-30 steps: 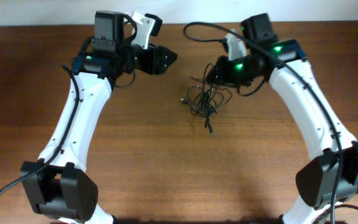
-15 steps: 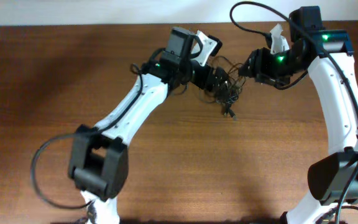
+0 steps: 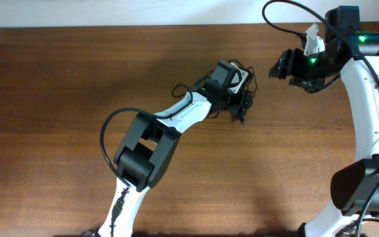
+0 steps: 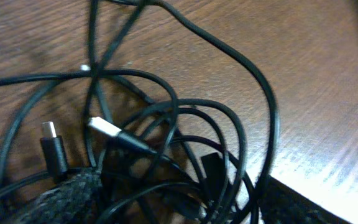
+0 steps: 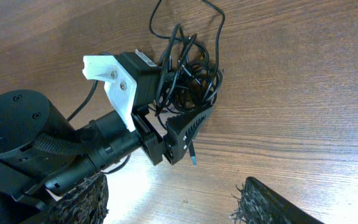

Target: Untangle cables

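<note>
- Cables: one tangled black bundle lying on the desk, in the far half, right of centre.
- Left gripper: released, nothing clamped. It sits low over the cables with its fingers wide apart, one on each side of the tangle.
- Left wrist view: loops cross and overlap between the fingers. One long loop swings out past the rest toward the upper right.
- Silver plug lies on top of the loops, mid-left. Black plug sits just left of it, close to the left-hand finger.
- Cords run right up against that finger. Can't tell if the other finger touches any.
- Right gripper: released and empty, fingers spread, only bare desk between them.
- Overhead: right gripper is near the cables, to their right and a bit toward the far edge, clear of them.
- Right wrist view looks across at the left gripper: white mount on its wrist, one dark finger under the tangle.
- Cord end pokes out of the tangle toward the near side.
- Left arm reaches diagonally from the near-left edge to the cables.
- Right arm comes up along the right edge, green lights lit.
</note>
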Robot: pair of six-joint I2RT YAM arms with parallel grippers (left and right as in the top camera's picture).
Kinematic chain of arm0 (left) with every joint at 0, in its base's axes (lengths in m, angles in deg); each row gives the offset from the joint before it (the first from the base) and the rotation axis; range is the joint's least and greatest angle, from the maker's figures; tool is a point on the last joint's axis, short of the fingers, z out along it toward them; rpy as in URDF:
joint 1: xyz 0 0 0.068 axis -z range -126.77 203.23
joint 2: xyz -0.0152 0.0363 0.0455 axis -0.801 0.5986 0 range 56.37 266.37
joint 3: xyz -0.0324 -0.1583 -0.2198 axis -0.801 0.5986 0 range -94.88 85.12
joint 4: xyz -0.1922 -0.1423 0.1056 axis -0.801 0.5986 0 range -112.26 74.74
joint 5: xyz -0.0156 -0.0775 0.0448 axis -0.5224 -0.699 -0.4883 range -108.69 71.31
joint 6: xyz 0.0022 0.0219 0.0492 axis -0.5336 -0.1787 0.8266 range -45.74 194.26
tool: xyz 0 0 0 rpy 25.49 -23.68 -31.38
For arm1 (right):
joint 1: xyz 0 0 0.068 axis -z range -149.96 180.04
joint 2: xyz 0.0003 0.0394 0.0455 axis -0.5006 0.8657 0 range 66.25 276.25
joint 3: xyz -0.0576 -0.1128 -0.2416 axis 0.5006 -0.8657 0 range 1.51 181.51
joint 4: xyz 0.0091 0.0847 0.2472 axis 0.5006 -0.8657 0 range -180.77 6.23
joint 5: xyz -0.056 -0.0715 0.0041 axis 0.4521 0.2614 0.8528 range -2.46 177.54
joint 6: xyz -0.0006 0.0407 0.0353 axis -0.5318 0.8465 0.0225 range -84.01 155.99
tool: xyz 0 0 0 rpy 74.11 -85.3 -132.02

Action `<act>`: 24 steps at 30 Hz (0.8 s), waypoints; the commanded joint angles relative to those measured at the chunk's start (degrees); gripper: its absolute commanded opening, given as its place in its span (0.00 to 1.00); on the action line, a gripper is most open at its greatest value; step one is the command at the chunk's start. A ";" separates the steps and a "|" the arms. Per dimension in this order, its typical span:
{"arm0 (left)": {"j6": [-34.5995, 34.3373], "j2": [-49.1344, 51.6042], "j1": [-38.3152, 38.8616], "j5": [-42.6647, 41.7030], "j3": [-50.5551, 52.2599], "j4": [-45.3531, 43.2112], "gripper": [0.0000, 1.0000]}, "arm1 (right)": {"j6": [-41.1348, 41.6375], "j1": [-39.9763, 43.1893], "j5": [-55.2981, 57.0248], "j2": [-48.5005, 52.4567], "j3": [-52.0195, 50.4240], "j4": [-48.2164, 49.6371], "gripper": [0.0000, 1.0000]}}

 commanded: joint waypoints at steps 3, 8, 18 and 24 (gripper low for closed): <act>-0.28 2.82 -0.13 2.01 -0.55 0.98 0.37 | -0.87 -0.09 0.70 -0.96 0.42 -0.61 0.70; -2.78 -1.92 -4.09 -11.65 -8.13 11.08 0.00 | -1.09 -0.11 0.63 -0.96 0.42 -0.63 0.74; -2.86 -6.47 -18.05 -69.07 -18.62 13.64 0.00 | -5.86 -8.48 -5.86 0.57 0.42 4.46 0.74; -2.80 -6.47 -19.58 -69.42 -18.60 13.03 0.00 | -7.91 -8.13 -12.76 0.57 0.42 8.02 0.74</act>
